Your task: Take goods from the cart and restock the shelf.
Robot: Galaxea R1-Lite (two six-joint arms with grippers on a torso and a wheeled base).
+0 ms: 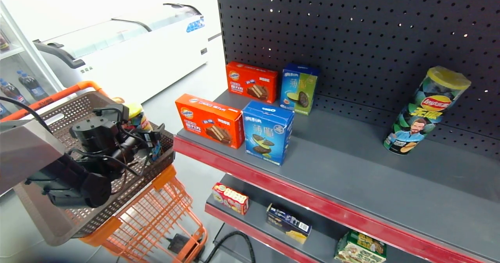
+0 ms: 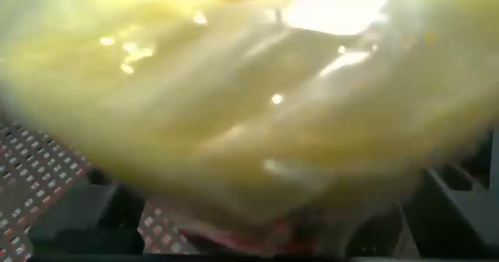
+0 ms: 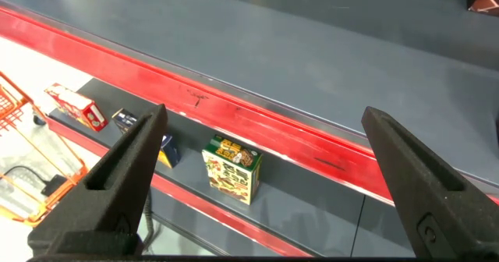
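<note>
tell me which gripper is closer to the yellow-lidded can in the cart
Left. The left gripper sits inside the cart, right beside the yellow-lidded can. The right gripper hangs open over the red front edge of the shelf, off to the side of the cart.

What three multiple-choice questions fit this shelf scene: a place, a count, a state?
1. The tall green chip can with yellow lid on the grey top shelf stands: A at the front edge; B far left; C far right, by the black pegboard.
2. Flat orange cardboard boxes on that shelf: A one; B two; C four.
3. The right hand is: A open, empty; B shut on a box; C shut, empty.
Answers: C, it stands far right at the back; B, one front, one behind; A, fingers wide apart, nothing between.
</note>
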